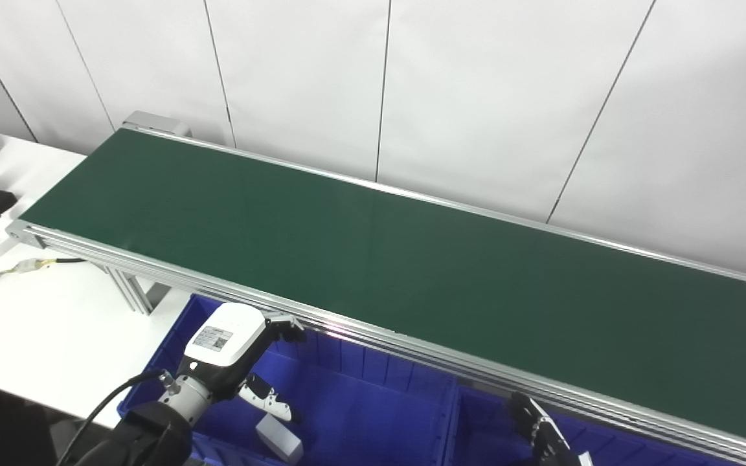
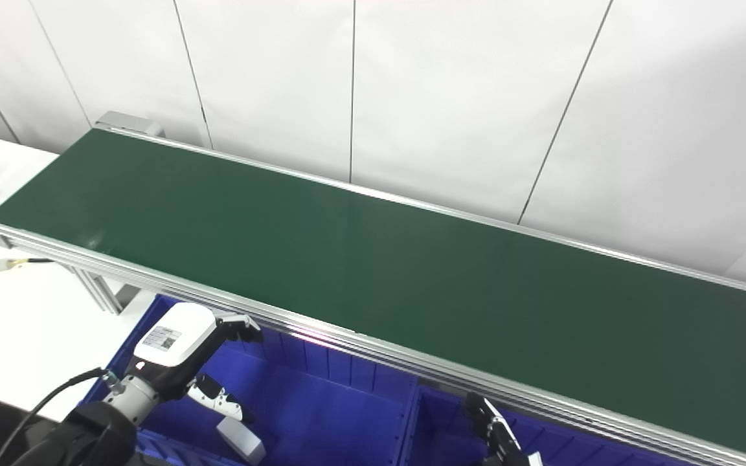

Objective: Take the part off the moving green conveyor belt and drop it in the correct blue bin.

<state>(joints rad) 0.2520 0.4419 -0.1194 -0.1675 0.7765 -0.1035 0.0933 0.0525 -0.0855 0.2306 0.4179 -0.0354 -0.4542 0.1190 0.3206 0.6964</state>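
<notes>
Nearest the camera, the left hand [image 1: 234, 353] hangs over the left blue bin [image 1: 347, 401] with its fingers [image 1: 272, 402] spread, gripping nothing. Just below them a white block, the part [image 1: 279, 439], lies in that bin. Only the dark fingertips of the right hand [image 1: 541, 430] show above the right blue bin [image 1: 612, 440]; whether it is spread or closed cannot be told. Beyond, the green conveyor belt [image 1: 373, 259] is bare, backed by a white wall [image 1: 476, 84].
</notes>
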